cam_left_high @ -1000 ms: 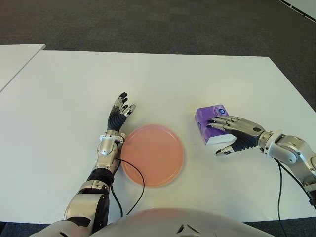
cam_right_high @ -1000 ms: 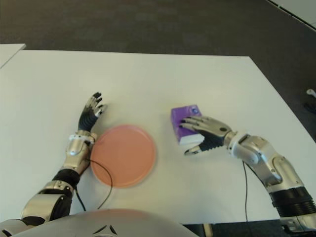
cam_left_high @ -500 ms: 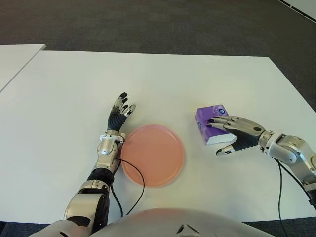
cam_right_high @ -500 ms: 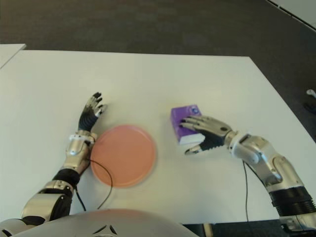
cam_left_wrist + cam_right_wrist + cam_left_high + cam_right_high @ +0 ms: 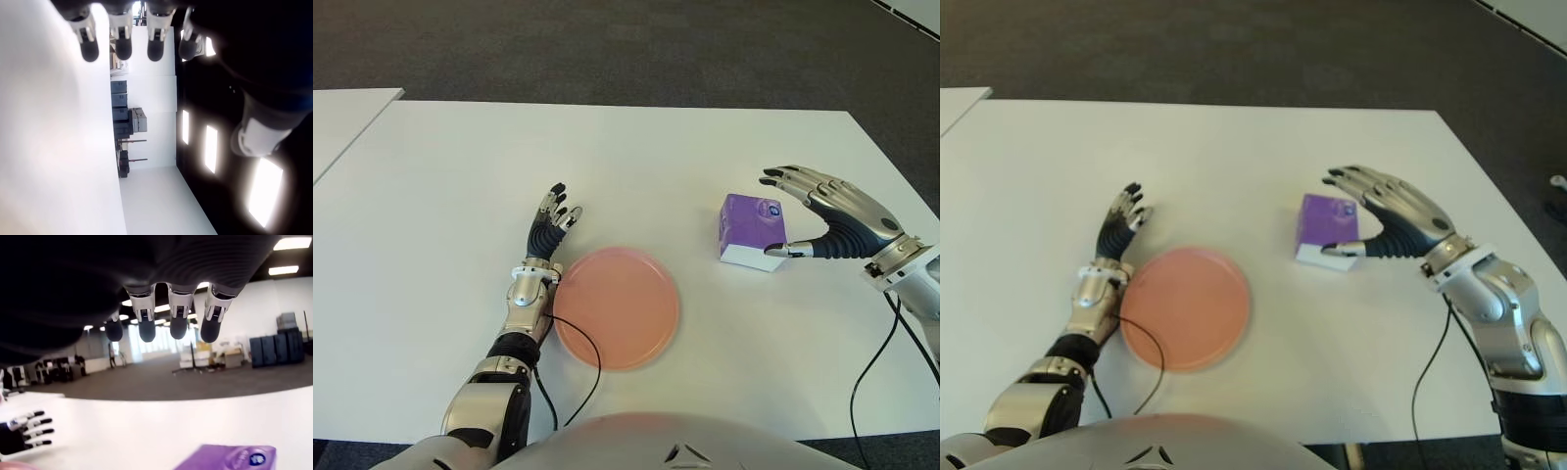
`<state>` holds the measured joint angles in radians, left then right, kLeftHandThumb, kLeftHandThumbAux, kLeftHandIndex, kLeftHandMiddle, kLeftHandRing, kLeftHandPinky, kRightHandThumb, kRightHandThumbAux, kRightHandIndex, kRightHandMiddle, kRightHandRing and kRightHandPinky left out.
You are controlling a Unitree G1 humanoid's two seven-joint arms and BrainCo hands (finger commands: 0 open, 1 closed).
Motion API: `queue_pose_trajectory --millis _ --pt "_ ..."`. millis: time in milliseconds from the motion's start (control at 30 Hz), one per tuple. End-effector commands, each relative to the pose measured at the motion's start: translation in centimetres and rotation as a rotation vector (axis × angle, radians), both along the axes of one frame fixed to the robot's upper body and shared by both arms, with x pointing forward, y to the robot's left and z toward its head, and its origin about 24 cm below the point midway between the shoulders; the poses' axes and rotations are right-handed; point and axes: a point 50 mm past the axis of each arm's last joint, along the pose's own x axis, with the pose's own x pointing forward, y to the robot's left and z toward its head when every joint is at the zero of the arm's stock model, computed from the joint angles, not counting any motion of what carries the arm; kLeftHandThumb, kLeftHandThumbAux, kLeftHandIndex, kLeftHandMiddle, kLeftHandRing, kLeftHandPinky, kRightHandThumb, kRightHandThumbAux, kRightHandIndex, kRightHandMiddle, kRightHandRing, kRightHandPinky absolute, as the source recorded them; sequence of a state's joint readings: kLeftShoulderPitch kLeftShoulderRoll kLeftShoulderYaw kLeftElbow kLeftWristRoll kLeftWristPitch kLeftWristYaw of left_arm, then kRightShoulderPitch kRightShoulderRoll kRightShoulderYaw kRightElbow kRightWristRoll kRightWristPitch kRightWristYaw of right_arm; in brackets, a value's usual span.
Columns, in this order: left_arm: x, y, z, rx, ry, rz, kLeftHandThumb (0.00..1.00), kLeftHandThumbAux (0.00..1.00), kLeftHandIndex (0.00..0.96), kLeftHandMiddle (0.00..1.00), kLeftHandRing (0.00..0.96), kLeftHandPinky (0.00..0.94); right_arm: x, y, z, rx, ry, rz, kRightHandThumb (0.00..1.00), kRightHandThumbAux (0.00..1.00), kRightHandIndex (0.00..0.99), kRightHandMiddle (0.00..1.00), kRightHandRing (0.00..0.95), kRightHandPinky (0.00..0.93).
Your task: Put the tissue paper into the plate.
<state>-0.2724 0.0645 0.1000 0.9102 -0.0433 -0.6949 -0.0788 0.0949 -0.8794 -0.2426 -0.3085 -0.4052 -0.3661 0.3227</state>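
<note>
Tissue paper (image 5: 753, 228): on table (image 5: 460, 176), unheld; right hand (image 5: 827, 211) spread beside it; clumsy closure risks toppling. Plate (image 5: 617, 306) empty; left hand (image 5: 548, 230) open.

The right thumb tip is overlapping the lower right corner of the tissue pack (image 5: 752, 227) in the eye views, so whether it is touching the pack cannot be told. In the right wrist view, the picture's lower edge is cutting off most of the pack. The robot's body is covering the near edge of the table (image 5: 705, 157). The left wrist view is showing fingertips, the table top and the room.
</note>
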Motion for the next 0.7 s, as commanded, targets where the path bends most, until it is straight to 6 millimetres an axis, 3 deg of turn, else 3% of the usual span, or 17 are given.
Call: queue_pose_trajectory --millis 33,700 --pt "-3.2 0.1 -3.8 -0.001 0.193 0.019 0.000 0.565 0.000 0.000 0.000 0.000 0.1 0.9 -0.8 0.016 0.041 -0.008 0.258 0.298 0.000 0.000 0.000 0.000" --pt "-3.3 0.2 -3.9 -0.011 0.193 0.022 0.000 0.574 0.000 0.000 0.000 0.000 -0.1 2.1 -1.1 -0.076 0.093 0.028 0.219 0.342 0.000 0.000 0.000 0.000"
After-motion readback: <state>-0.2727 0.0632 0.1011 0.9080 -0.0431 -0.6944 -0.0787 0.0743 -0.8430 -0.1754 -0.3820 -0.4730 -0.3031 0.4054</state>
